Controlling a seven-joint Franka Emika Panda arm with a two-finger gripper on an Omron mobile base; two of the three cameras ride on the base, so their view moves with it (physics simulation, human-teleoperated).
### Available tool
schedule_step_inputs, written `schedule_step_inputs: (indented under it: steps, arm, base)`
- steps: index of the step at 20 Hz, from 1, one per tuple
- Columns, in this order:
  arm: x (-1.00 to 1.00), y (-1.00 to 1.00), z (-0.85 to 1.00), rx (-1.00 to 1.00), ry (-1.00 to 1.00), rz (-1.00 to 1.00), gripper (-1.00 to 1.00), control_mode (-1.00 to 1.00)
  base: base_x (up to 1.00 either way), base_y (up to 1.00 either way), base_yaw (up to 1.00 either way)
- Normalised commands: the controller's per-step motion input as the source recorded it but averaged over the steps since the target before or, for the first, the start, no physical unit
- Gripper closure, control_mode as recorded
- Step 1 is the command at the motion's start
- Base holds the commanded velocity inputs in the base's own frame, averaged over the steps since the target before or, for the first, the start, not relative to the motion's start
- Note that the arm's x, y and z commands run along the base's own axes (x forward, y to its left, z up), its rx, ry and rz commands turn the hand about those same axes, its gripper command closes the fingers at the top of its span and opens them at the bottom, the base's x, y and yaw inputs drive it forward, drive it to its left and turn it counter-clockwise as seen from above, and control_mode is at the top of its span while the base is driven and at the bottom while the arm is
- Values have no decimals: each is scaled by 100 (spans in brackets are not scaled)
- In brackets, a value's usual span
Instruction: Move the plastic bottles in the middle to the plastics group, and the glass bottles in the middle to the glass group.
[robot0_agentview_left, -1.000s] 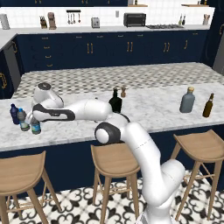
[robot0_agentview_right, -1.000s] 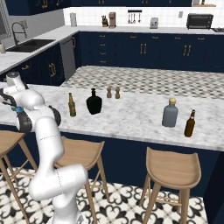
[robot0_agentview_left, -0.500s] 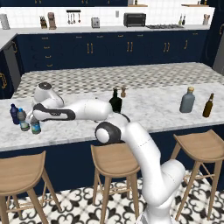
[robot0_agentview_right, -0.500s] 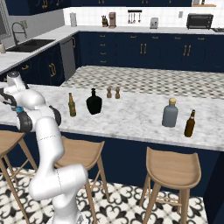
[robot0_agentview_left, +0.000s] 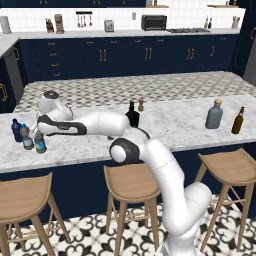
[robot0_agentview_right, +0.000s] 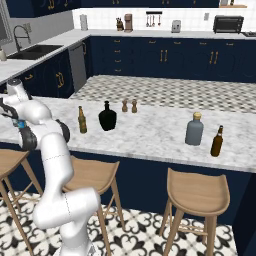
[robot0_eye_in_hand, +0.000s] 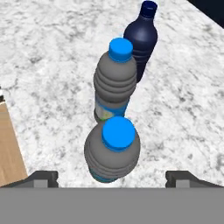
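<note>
Released water bottle (robot0_eye_in_hand: 112, 150) stands between parted fingertips (robot0_eye_in_hand: 43, 178).

two small brown shakers (robot0_agentview_right: 129, 105) are seen upright side by side on the white marble counter (robot0_agentview_right: 150, 132); three round wooden stools (robot0_agentview_right: 196, 192) are set at six o'clock below.
</note>
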Motion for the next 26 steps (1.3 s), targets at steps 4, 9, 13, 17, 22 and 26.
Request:
schedule_step_inputs:
  steps: [4, 9, 13, 17, 22, 26]
  arm:
    - [-61, -63, 30, 0, 0, -12, -100, -100]
    - [-67, -81, 6, 0, 0, -21, -100, -100]
    - [-65, -98, 0, 4, 0, -32, -100, -100]
    - [-63, -100, 0, 8, 0, -37, -100, -100]
    - [-41, -100, 1, 9, 0, -39, -100, -100]
    - [-14, -97, 8, 5, 0, -44, -100, -100]
  base:
    - [0, 0, 0]
    - [0, 0, 0]
    - [0, 0, 0]
    - [0, 0, 0]
    - [0, 0, 0]
    - [0, 0, 0]
